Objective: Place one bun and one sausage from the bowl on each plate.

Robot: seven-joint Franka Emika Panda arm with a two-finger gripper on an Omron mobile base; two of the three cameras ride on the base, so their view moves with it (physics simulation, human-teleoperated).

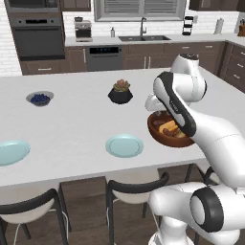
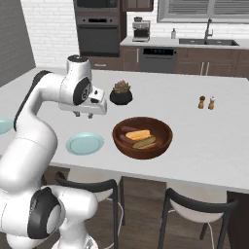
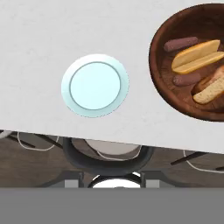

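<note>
From the left base view, I take the bowl (image 1: 170,130) as my landmark: it sits at the near edge of the table (image 1: 72,119), partly hidden by my arm. The nearer plate (image 1: 124,145) lies to its left, bare, and the second plate (image 1: 12,151) sits well beyond that, also bare. So, judging by this, nothing has been served yet. A plant pot (image 1: 120,94) stands behind the bowl and a small berry bowl (image 1: 39,98) far off to the left.

From the right base view, the gripper (image 2: 82,115) hangs above the table to the left of the bowl, by the nearer plate. I cannot see how wide its jaws stand (the fingers are too small here), nor anything held. Inside the bowl buns and sausages lie side by side. Salt and pepper shakers (image 2: 206,102) stand off to the right.

In the hand view the camera looks straight down: plate left of the bowl, buns and sausages plainly still inside. I would swing toward the bowl first.
</note>
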